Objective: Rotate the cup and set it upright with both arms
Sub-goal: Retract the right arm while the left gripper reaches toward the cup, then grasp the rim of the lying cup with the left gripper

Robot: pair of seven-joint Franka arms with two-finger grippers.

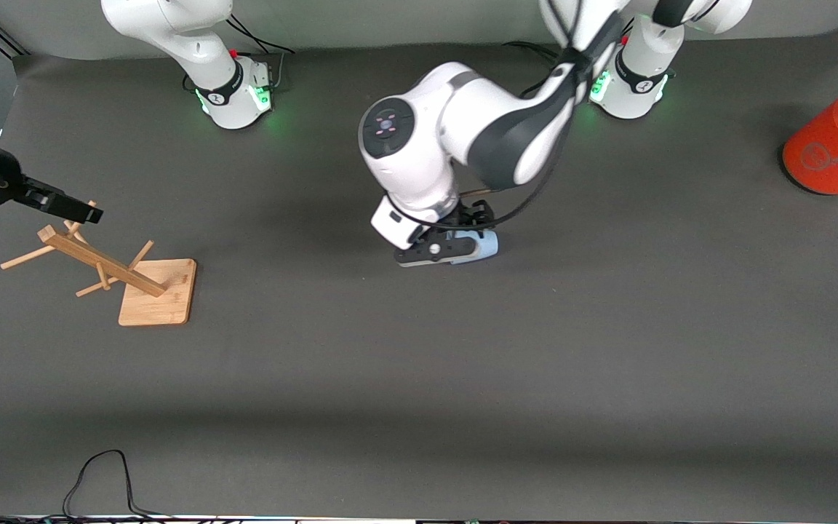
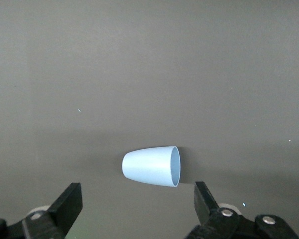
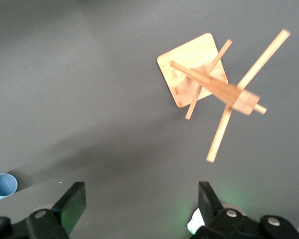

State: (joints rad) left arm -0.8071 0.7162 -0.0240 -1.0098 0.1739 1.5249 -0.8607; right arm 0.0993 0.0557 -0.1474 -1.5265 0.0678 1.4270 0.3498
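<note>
Grey mat (image 1: pixel 419 364) not bare; cup (image 2: pixel 152 166) sideways (both tools spread, ungripping).

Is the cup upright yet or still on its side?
On its side. In the left wrist view the cup lies on the table, its open mouth facing sideways, untouched between the open left hand fingers.

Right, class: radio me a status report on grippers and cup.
Left gripper open, over cup. Cup on its side, untouched. Right gripper open over rack, moving. Nothing blocking.
</note>
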